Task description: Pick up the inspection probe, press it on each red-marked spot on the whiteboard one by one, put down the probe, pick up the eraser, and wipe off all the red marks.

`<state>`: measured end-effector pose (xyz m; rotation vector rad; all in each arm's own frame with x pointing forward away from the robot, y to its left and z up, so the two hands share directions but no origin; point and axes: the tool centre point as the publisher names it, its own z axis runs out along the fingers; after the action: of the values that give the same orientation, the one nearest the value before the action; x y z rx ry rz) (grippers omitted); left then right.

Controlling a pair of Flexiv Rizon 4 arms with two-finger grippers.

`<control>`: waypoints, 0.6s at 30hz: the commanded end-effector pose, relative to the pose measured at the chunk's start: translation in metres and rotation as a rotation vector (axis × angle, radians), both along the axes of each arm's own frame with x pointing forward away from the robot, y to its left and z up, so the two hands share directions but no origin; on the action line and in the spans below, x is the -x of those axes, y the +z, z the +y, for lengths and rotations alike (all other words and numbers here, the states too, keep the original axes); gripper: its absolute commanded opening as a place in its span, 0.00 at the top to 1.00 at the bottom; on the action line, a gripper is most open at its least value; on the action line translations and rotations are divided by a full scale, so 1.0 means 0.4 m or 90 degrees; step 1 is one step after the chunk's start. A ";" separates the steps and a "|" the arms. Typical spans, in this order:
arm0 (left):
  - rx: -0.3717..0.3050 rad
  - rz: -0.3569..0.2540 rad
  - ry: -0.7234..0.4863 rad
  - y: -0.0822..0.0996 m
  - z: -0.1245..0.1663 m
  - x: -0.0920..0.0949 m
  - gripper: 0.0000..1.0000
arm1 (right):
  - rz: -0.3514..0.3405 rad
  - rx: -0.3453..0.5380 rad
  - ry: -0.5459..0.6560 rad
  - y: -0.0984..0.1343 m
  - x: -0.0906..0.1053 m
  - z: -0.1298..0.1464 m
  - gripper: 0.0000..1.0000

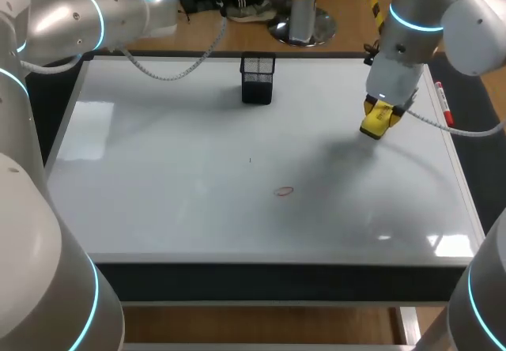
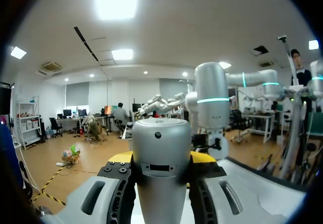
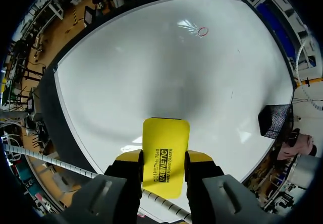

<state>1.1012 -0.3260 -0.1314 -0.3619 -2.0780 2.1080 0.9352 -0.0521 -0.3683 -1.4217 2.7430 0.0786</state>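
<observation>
One small red ring [image 1: 284, 191] shows on the whiteboard [image 1: 158, 177], near the middle and toward the front edge. The right gripper [image 1: 378, 120] is over the board's right rear part, well apart from that mark. Its two yellow-tipped fingers [image 3: 132, 159] are closed against both sides of a yellow eraser [image 3: 165, 143], which sticks out ahead of them toward the white surface. A black mesh holder [image 1: 258, 78] stands upright on the board near its far edge, left of the eraser. A red marker [image 1: 444, 103] lies along the board's right rim. The left arm [image 1: 71, 19] comes in at the far left corner, and its gripper [image 2: 161, 159] points out into the room, away from the board. Its fingers are clamped on a silver cylindrical probe [image 2: 161, 143], a yellow tip [image 2: 121, 157] showing on each side.
</observation>
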 end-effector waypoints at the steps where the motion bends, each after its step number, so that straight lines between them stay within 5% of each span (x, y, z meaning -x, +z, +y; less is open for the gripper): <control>1: -0.004 -0.007 -0.007 0.015 -0.004 0.016 1.00 | 0.000 0.002 0.001 0.002 0.000 -0.001 1.00; 18: 0.000 -0.027 -0.050 0.022 0.007 0.263 1.00 | 0.000 0.002 0.001 0.002 0.000 -0.001 1.00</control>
<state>1.0251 -0.3299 -0.1235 -0.5497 -1.9947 2.0352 0.9351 -0.0521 -0.3683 -1.4215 2.7428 0.0781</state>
